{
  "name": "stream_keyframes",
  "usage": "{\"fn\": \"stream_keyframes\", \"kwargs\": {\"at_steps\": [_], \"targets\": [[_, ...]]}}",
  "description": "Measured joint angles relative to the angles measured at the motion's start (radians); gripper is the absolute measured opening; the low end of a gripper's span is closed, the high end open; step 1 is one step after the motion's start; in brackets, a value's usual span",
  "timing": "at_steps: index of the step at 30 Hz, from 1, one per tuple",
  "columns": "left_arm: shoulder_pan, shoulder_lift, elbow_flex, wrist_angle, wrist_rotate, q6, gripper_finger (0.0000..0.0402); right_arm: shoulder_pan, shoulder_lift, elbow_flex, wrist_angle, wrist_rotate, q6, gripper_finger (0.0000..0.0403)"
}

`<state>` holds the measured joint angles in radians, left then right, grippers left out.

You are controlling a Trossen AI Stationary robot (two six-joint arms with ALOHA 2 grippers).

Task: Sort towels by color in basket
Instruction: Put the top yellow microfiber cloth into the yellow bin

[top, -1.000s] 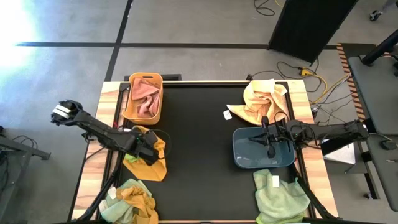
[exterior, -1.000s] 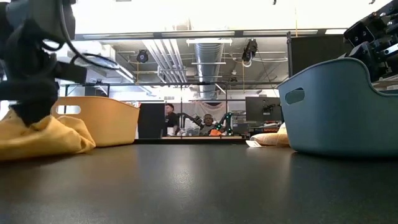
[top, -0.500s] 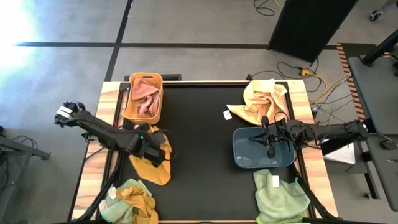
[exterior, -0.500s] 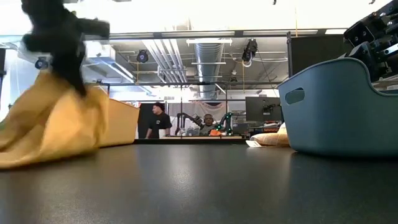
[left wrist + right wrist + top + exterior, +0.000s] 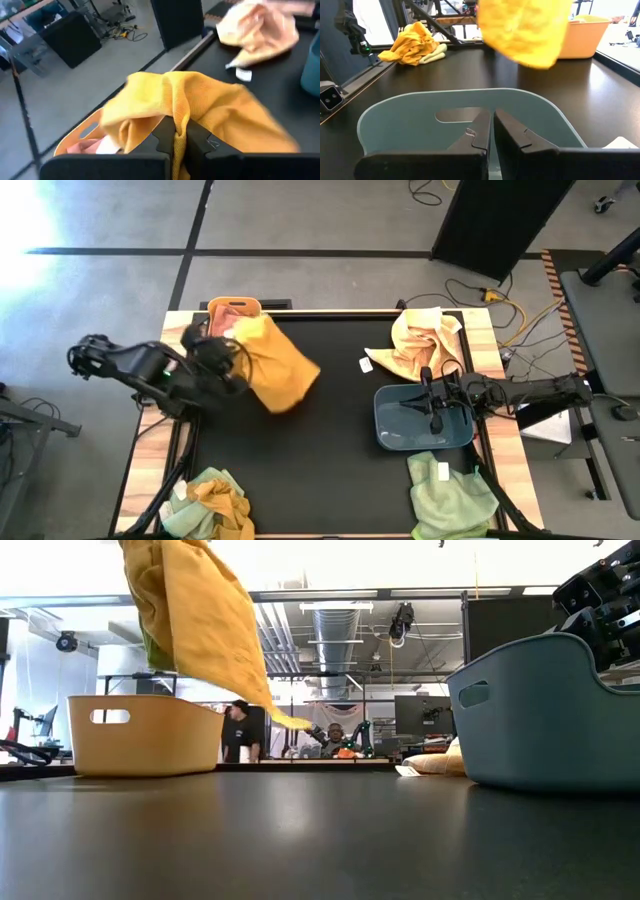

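A mustard orange towel [image 5: 278,368] hangs in the air beside the orange basket [image 5: 232,308], with my left gripper [image 5: 232,355] shut on it. In the low view the towel [image 5: 195,620] dangles above the orange basket [image 5: 145,735]. A salmon pink towel [image 5: 85,147] lies inside that basket. My right gripper [image 5: 432,416] is shut and hovers over the blue basket [image 5: 400,435] without holding anything. A pale peach towel [image 5: 420,340] lies at the far right and a light green towel [image 5: 445,495] at the near right. My left gripper pinches a bunched fold of the mustard towel [image 5: 175,112] between its two fingers [image 5: 162,137], several layers gathered together. The towel is lifted clear of the table. It drapes over the fingers and hangs slack below them, trailing toward the table's middle.
A heap of mustard and light green towels [image 5: 215,495] sits at the near left corner. A small white tag [image 5: 366,364] lies on the black mat between the peach towel and the middle. People stand in the room behind the table [image 5: 240,735].
My left gripper has taken hold of the mustard towel where it lay on the table at the left. It has risen and swung toward the far edge, to the orange basket. The towel has left the table completely and now hangs clear, swinging out toward the middle.
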<state>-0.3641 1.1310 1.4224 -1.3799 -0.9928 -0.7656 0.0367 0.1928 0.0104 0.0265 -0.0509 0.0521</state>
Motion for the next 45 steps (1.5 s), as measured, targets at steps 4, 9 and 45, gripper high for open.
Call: {"fn": "stream_keyframes", "kwargs": {"at_steps": [4, 9, 45], "targets": [[0.005, -0.055, -0.008, 0.002, 0.087, -0.054, 0.0, 0.0, 0.0, 0.0, 0.0, 0.0, 0.0, 0.0013], [-0.008, -0.068, -0.055, 0.013, 0.342, -0.048, 0.0, 0.0, 0.0, 0.0, 0.0, 0.0, 0.0, 0.0013], [-0.033, -0.093, -0.119, 0.347, 0.644, 0.284, 0.0, 0.0, 0.0, 0.0, 0.0, 0.0, 0.0, 0.0013]]}}
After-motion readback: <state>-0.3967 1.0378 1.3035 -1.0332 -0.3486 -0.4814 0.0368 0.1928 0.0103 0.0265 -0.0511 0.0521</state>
